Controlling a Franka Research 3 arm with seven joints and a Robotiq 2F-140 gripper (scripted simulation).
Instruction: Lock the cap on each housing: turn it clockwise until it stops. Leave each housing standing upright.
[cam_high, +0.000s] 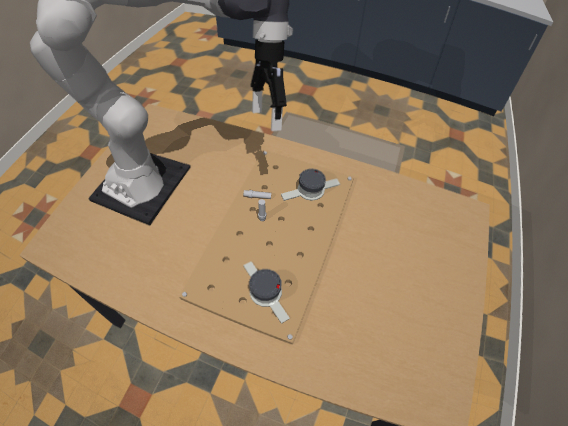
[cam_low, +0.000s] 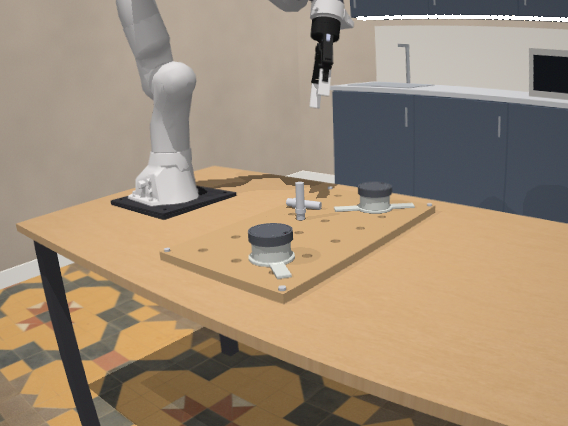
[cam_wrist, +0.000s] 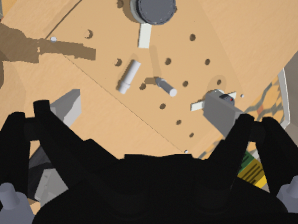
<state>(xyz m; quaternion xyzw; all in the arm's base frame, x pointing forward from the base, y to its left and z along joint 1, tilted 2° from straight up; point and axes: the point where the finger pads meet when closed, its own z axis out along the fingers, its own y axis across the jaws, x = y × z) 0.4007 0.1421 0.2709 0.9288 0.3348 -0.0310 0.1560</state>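
Note:
The near housing (cam_high: 266, 301) (cam_low: 271, 251) stands upright on the drilled board (cam_high: 290, 240) (cam_low: 270, 218). Its dark cap (cam_high: 264, 284) (cam_low: 270, 234) sits on top, with a red mark toward the right in the top view. The far housing (cam_high: 312, 195) (cam_low: 375, 202) also stands upright under its dark cap (cam_high: 312, 180) (cam_low: 375, 189) (cam_wrist: 156, 9); its small mark is at the cap's back edge in the top view. My gripper (cam_high: 267, 115) (cam_low: 320, 96) (cam_wrist: 144, 102) is open and empty, high above and behind the board. In the wrist view my right finger partly hides the near housing.
One grey peg (cam_high: 262, 208) (cam_low: 299, 196) (cam_wrist: 166, 87) stands upright on the board, between the housings. Another grey peg (cam_high: 258, 194) (cam_low: 311, 204) (cam_wrist: 131, 74) lies on its side beside it. Pale flat arms stick out from both housings. Blue cabinets (cam_high: 400, 45) (cam_low: 450, 145) stand behind the table.

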